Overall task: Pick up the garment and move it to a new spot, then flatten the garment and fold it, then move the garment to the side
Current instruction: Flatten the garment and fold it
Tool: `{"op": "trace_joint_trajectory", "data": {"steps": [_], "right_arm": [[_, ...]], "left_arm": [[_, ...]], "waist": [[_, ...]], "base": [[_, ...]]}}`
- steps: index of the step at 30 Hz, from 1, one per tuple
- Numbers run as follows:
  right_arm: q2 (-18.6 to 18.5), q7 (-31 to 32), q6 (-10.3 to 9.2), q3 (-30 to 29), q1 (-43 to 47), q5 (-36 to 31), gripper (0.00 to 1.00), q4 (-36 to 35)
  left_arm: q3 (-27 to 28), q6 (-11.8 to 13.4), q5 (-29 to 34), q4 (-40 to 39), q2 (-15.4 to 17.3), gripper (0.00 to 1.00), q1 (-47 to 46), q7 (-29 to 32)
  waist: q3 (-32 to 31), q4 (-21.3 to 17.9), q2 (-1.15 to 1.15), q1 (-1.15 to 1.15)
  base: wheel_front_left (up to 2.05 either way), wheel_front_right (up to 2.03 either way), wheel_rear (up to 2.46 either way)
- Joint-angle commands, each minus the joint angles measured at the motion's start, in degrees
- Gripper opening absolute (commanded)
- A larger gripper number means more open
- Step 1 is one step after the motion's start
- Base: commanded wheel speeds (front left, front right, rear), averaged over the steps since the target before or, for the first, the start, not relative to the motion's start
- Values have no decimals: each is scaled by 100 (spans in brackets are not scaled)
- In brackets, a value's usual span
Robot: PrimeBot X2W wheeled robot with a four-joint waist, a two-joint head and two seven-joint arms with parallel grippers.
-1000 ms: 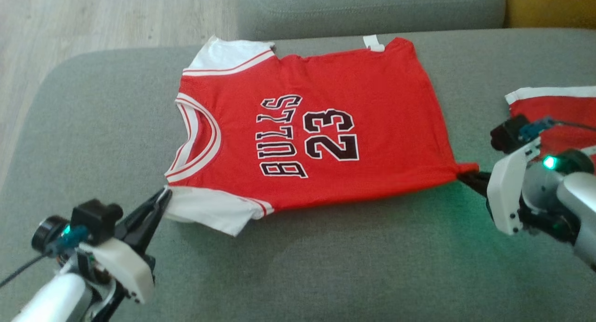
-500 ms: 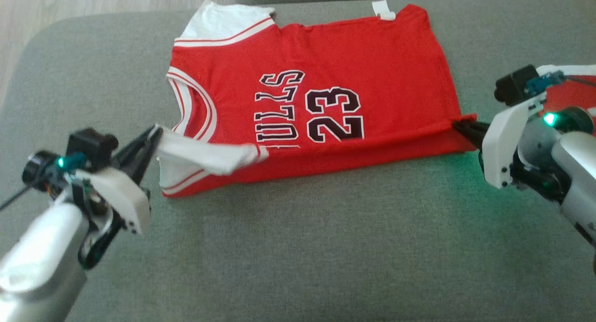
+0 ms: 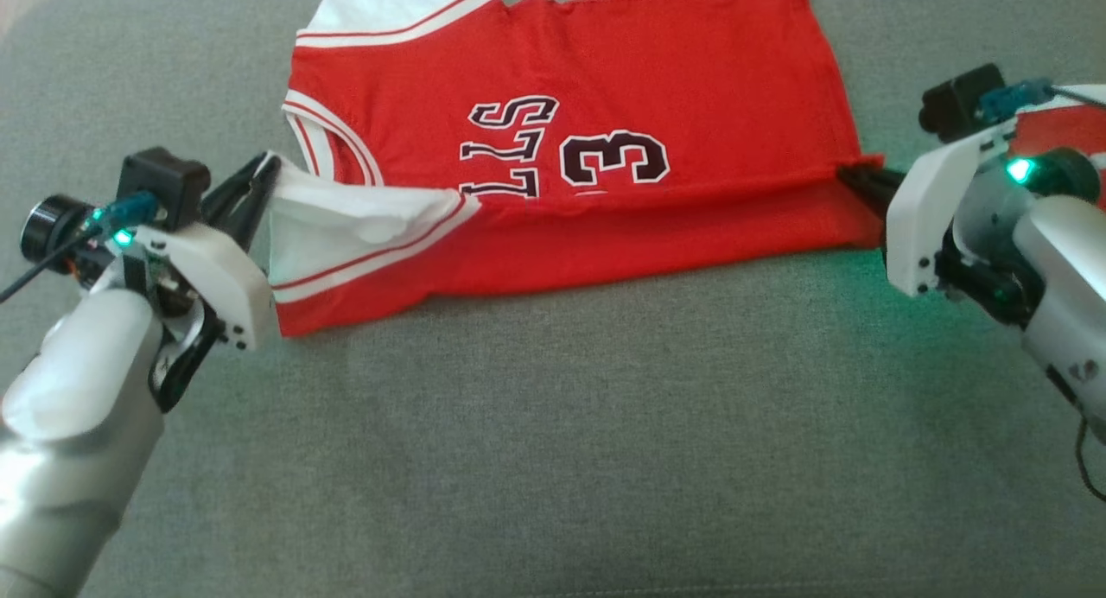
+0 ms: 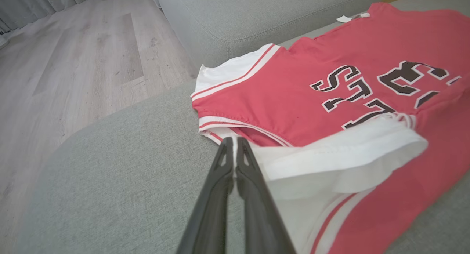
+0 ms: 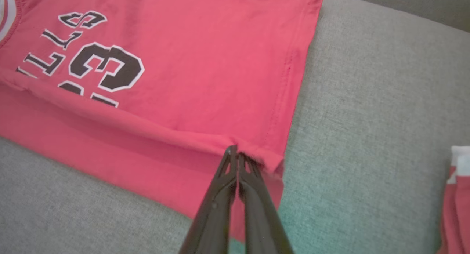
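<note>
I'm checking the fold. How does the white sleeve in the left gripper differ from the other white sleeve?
The held sleeve is pinched at its edge by the left gripper and lifted over the chest of the jersey, hiding part of the lettering; the far sleeve lies flat on the cushion, ungripped. The held sleeve billows and creases; the far sleeve looks smooth. Both are white with red-striped trim.

garment (image 3: 691, 79): red, wht slvs (red-striped trim), blk numerals | sofa (image 3: 553, 451): grey
</note>
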Motion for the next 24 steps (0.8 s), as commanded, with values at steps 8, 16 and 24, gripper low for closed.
{"op": "trace_joint_trajectory", "data": {"steps": [8, 16, 24], "right_arm": [[286, -1494, -5, -601, -419, -254, 100, 483], [1023, -3295, -5, -1551, -78, -715, 100, 908], [1802, -3355, -5, -3713, 1406, -2281, 100, -288]], "left_arm": [[377, 370, 173, 628, -198, 100, -887, -1177], [1072, 932, 167, 128, -619, 100, -551, -1979], [2161, 1345, 712, -1620, -915, 100, 1213, -1984]], "waist": [[117, 54, 0, 0], [-272, 104, 0, 0], [-653, 53, 0, 0]], "base": [[0, 0, 0], [0, 0, 0], [0, 0, 0]]}}
